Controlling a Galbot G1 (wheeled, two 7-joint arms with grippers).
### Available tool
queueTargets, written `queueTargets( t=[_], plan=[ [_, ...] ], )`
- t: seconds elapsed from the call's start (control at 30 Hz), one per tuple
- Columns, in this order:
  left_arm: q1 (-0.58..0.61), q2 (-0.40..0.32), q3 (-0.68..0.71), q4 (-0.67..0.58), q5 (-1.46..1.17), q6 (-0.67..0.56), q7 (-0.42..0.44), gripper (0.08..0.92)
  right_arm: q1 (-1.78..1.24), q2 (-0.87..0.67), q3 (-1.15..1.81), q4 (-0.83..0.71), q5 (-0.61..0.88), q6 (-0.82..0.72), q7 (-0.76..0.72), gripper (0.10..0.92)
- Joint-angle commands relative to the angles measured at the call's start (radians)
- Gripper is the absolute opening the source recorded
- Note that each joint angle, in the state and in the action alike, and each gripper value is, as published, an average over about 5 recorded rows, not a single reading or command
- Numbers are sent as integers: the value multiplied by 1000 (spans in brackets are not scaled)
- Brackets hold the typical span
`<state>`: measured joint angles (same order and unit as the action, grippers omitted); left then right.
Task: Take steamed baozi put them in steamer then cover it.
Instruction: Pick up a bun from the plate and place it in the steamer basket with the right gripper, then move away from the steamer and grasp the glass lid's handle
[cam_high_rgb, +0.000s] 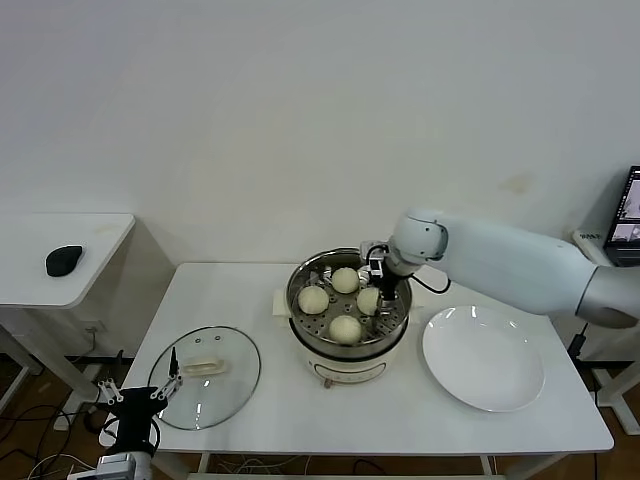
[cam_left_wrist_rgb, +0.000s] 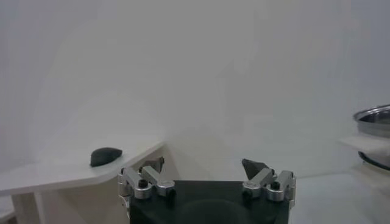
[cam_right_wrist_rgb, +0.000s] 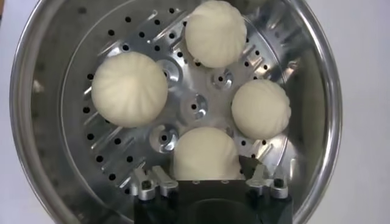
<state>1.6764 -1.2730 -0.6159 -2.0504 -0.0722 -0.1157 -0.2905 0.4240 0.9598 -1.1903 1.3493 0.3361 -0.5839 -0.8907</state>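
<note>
A: Contents of the round stainless-steel steamer (cam_high_rgb: 347, 352)?
B: Four pale cream-white baozi (cam_right_wrist_rgb: 129, 89) on the perforated tray; right gripper (cam_right_wrist_rgb: 206, 165) spread around one.
A: Clear glass cover (cam_high_rgb: 205, 377)?
B: Flat on the table (cam_high_rgb: 400, 415); left gripper (cam_left_wrist_rgb: 203, 165) spread beside it.

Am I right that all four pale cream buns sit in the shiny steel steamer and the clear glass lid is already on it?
Not quite. The four pale cream buns are in the shiny steel steamer, but the clear glass lid lies on the white table to its left, as the head view shows.
</note>
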Motion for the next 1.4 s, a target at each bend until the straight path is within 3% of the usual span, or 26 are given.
queueTargets(
  t=[0.03, 0.27, 0.4, 0.53, 0.67, 0.77, 1.03, 1.23, 1.4],
  plan=[
    [-1, -1, 0, -2, 0, 1, 1, 823, 29, -151, 94, 165, 33, -2, 15, 819],
    [-3, -3, 6, -2, 1, -1, 2, 823, -167, -432, 335, 397, 114, 31, 266, 823],
    [-3, -5, 9, 0, 2, -6, 3, 823, -540, -549, 653, 510, 137, 104, 464, 823],
    [-3, -8, 13, 8, 6, -24, 4, 823, -953, -560, 978, 547, 114, 274, 665, 823],
    [-4, -15, 24, 20, 14, -55, 7, 823, -1354, -429, 1337, 523, -40, 442, 753, 823],
    [-4, -22, 34, 30, 21, -79, 9, 823, -1532, -248, 1539, 500, -146, 559, 768, 823],
    [-4, -38, 63, 50, 75, -124, -10, 823, -1776, 188, 1915, 444, -277, 801, 644, 823],
    [-27, -46, 51, 122, 456, -63, -141, 823, -1894, 370, 2075, 495, -247, 778, 571, 823],
    [-23, 1, -18, 202, 805, -64, -139, 823, -1971, 419, 2153, 579, -206, 679, 607, 823]
  ],
)
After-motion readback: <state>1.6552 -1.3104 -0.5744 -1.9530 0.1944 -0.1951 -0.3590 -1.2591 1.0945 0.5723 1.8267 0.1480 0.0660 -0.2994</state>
